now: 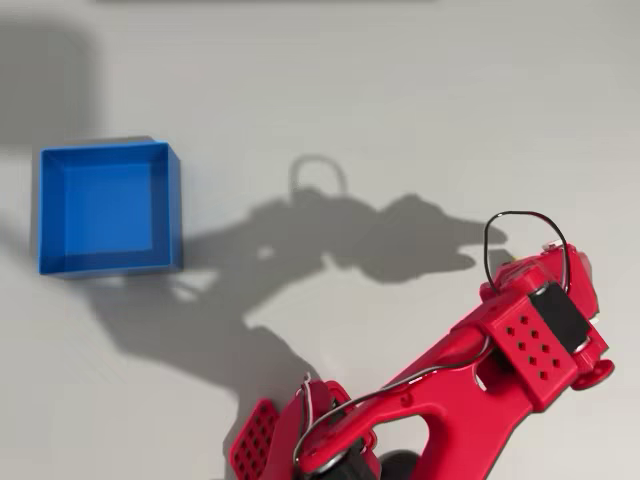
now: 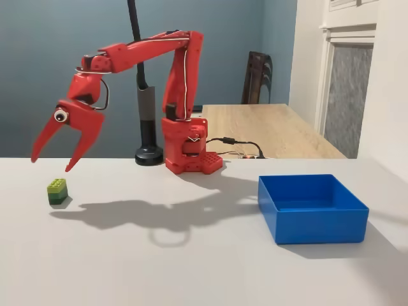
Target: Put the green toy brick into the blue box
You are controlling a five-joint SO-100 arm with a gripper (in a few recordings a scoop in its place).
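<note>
From the fixed view I see the gripper (image 2: 53,164) released, its two long, tapered red plastic fingers spread wide and pointing down, hanging above the green toy brick (image 2: 57,191) without touching it. The brick sits on the bench (image 2: 191,268) at the left of this view, small and blocky, with lime studs on top and darker green sides, well apart from the blue box (image 2: 312,208) at the right. The box is square and open-topped, with thin low walls and a smooth bright blue floor; nothing lies in it.

The arm (image 2: 146,48) is glossy red printed plastic with a black cable looped along it, and its base stands at the back of the bench. In the overhead view I see the blue box (image 1: 108,207) at the left and the arm's perforated red housing (image 1: 535,345) at the lower right.

The bench is a matte pale grey, carrying soft arm shadows. Behind it stand a black lamp post, a wooden table, a dark chair and a blue-grey wall.
</note>
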